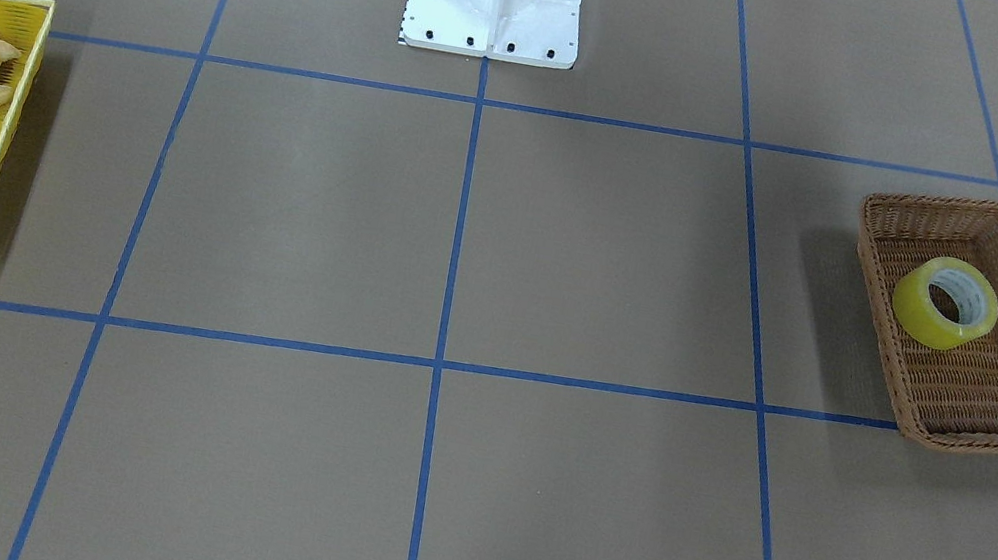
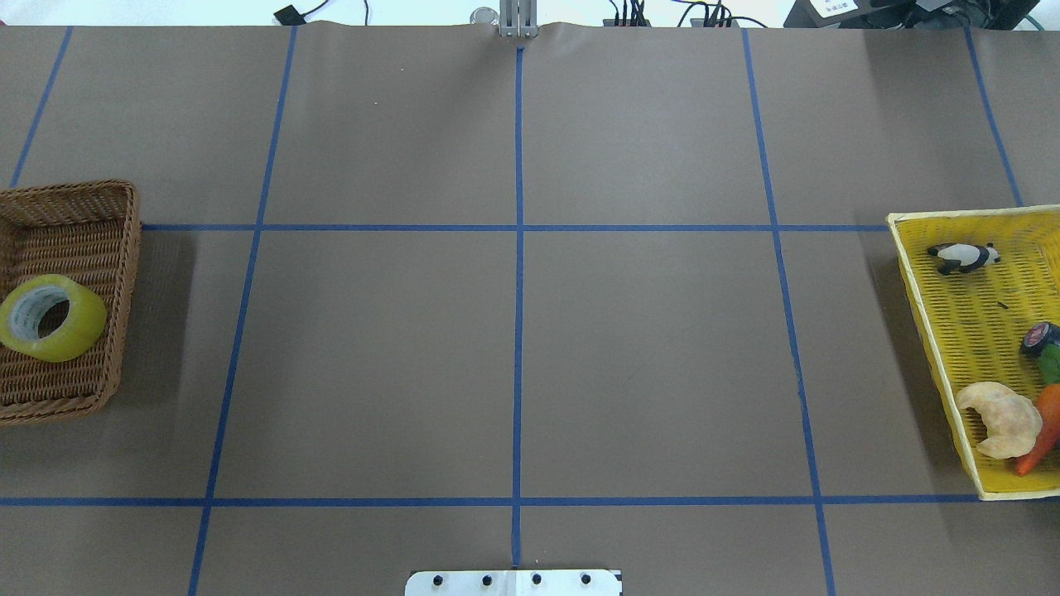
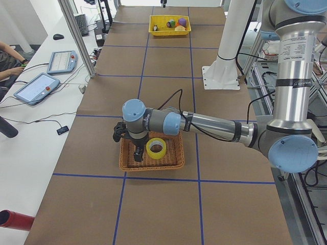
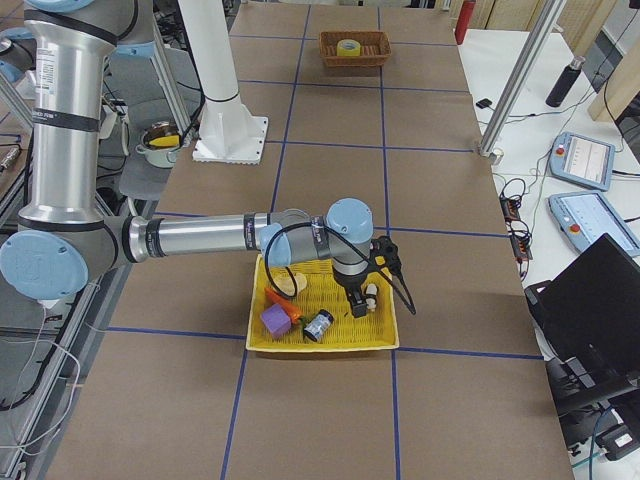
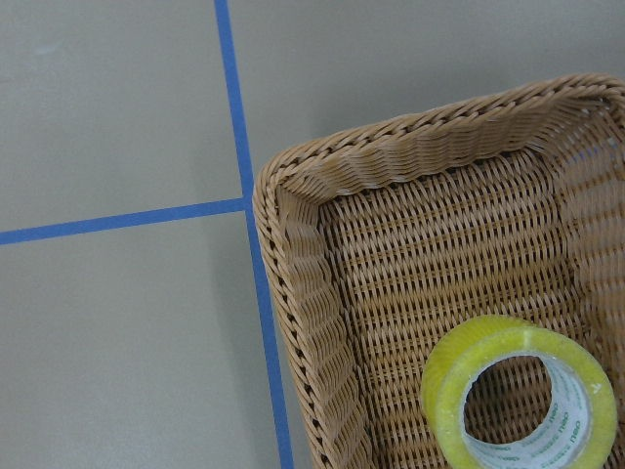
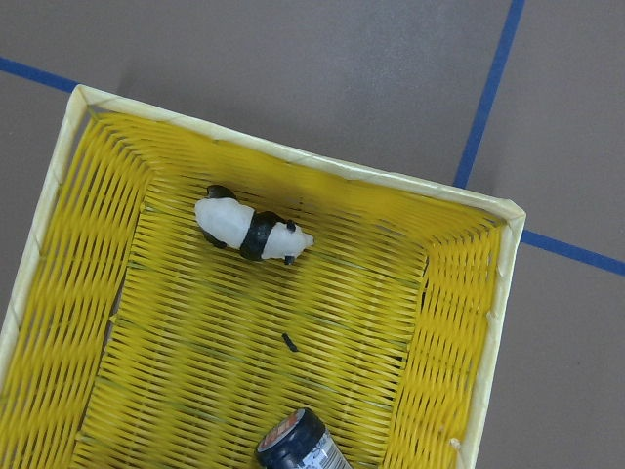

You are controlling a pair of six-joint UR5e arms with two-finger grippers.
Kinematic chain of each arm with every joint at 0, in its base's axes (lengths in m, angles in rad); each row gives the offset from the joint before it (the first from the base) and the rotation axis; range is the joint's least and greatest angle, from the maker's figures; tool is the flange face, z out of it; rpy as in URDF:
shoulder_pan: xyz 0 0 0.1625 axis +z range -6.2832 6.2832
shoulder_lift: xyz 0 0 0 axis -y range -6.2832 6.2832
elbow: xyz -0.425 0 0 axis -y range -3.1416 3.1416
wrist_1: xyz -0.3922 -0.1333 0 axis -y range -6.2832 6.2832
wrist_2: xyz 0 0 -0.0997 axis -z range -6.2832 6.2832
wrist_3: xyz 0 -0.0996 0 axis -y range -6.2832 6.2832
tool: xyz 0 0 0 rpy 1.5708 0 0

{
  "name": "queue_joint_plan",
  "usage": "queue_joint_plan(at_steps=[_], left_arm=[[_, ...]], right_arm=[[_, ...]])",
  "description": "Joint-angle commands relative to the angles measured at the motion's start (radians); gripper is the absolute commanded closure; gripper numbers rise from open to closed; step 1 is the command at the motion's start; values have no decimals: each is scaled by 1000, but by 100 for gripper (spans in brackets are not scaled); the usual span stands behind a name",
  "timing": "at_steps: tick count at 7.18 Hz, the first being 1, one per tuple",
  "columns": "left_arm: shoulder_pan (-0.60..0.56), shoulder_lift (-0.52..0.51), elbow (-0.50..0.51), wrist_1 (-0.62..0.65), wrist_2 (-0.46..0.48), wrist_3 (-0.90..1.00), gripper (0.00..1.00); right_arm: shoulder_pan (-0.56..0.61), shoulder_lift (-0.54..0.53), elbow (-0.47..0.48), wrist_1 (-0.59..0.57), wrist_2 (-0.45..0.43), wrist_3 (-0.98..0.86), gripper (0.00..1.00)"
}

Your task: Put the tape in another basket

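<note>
Starting at the near end, as seen from the table's left side: the wide roll of translucent yellow packing tape is sitting inside the rectangular brown woven wicker basket. It's roughly mid-floor, lying flat, white core facing up. The left gripper is being held above that wicker basket, apart from the tape and not around it. Whether its fingers are being kept wide or narrow can't be told, since only the side cameras are catching more than a bit of it. Same story at the far end: the right gripper is being held over the bright yellow woven plastic basket, finger spread unreadable.

What could go wrong, as a guess: the tape is being left lying flat, but one brush from the left gripper could set it sliding or knock it against the wall. The wicker basket looks light too, so a finger snagging the flared rim could drag the whole thing. At the far end, the small black-and-white panda figure could get bumped if that arm gets lowered carelessly.

View differences: no arm is being shown in the overhead shot and just a bit of the left one in the front-facing shot, while the two side cameras are giving both arms. The print on the tape's core is being picked up only by the left wrist camera, with no fingers in frame. The pale croissant-shaped piece is being shown clearly from overhead but is cut out of the right wrist frame.
</note>
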Motion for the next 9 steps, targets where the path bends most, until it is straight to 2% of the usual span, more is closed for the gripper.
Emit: queue_joint_plan(at_steps=[1, 3, 5, 7, 9], left_arm=[[0, -2, -10, -9, -4, 5, 2], [-1, 10, 4, -80, -2, 3, 2], [-1, 45, -42, -87, -4, -1, 2], [-3, 116, -143, -85, -2, 0, 2], [2, 99, -132, -87, 5, 0, 2]], right_arm=[[0, -5, -8, 2, 5, -4, 0], [0, -7, -11, 0, 5, -1, 0], [0, -5, -11, 2, 14, 0, 0], [-1, 9, -2, 4, 12, 3, 0], [0, 33, -19, 2, 12, 13, 0]])
